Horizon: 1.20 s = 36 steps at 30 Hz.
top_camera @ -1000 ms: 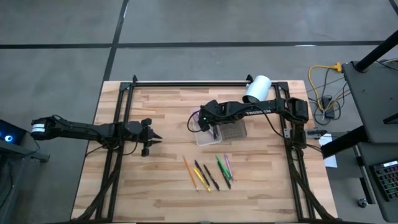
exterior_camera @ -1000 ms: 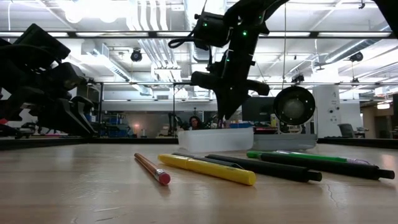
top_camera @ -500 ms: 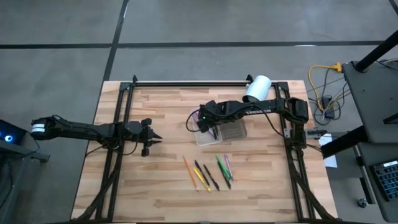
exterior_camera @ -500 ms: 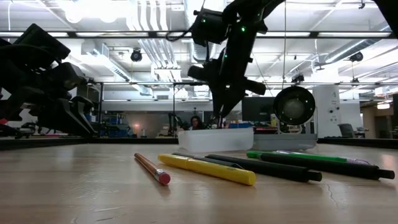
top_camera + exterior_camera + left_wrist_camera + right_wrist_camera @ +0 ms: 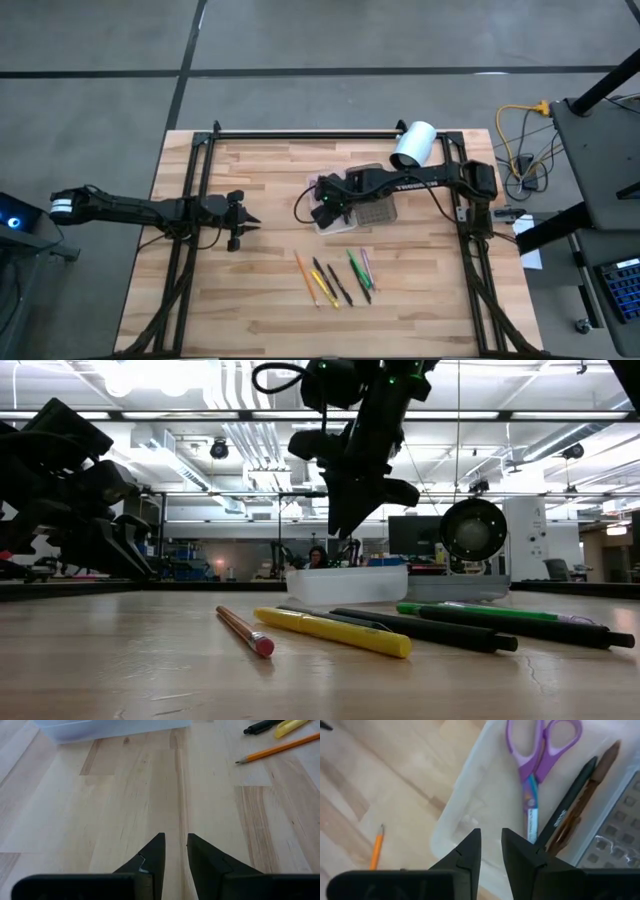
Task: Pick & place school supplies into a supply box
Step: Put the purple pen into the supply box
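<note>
1. Right gripper (image 5: 491, 851) hangs empty over the supply box (image 5: 470, 815), fingers a narrow gap apart.
2. Inside the box lie purple-handled scissors (image 5: 536, 767), blades toward the gripper, and a dark pen (image 5: 568, 802) parallel beside them; its white printing is unreadable.
3. Left gripper (image 5: 173, 851) hovers well apart, narrowly parted, empty.

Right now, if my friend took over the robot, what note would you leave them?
Right hand: above the supply box, fingers a narrow gap apart, holding nothing.
Left hand: waits over bare table at the left, narrow gap, holding nothing.
Done: purple scissors, a black pen and a brown pencil lie in the box.
Left: orange pencil, yellow pen, three dark pens, green pen and a pale one beside it, all on the table.
</note>
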{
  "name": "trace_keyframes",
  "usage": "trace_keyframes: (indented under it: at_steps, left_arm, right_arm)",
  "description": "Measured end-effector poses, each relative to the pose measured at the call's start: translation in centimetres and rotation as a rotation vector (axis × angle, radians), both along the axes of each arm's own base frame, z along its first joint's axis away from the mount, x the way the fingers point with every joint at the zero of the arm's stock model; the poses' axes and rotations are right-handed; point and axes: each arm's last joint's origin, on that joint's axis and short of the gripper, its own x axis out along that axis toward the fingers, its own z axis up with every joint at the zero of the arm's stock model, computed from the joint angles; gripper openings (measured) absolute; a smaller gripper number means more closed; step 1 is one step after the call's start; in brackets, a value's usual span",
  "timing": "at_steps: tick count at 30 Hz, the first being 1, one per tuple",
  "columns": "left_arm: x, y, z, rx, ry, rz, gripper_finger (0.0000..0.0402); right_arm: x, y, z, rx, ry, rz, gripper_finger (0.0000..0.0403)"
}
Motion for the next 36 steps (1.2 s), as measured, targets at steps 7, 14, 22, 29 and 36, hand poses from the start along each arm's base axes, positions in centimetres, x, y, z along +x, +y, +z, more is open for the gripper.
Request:
trace_keyframes:
  at_steps: [7, 14, 22, 29, 36]
  left_arm:
    - [0.0, 0.0, 0.0, 0.0, 0.0, 0.0, 0.0066]
    - [0.0, 0.0, 0.0, 0.0, 0.0, 0.001, 0.0066]
    - [0.0, 0.0, 0.0, 0.0, 0.0, 0.0, 0.0066]
    - [0.0, 0.0, 0.0, 0.0, 0.0, 0.001, 0.0067]
    - [0.0, 0.0, 0.0, 0.0, 0.0, 0.0, 0.0066]
  right_arm:
    - [0.1, 1.4, 0.0, 0.084, -0.007, 0.024, 0.0081]
    - [0.1, 3.1, 0.0, 0.149, -0.014, -0.046, 0.0082]
    - [0.1, 5.2, 0.0, 0.203, -0.024, -0.119, 0.0068]
    - [0.1, 7.2, 0.1, 0.24, -0.044, -0.151, 0.0075]
    - [-0.2, 9.9, 0.1, 0.273, -0.04, -0.154, 0.0084]
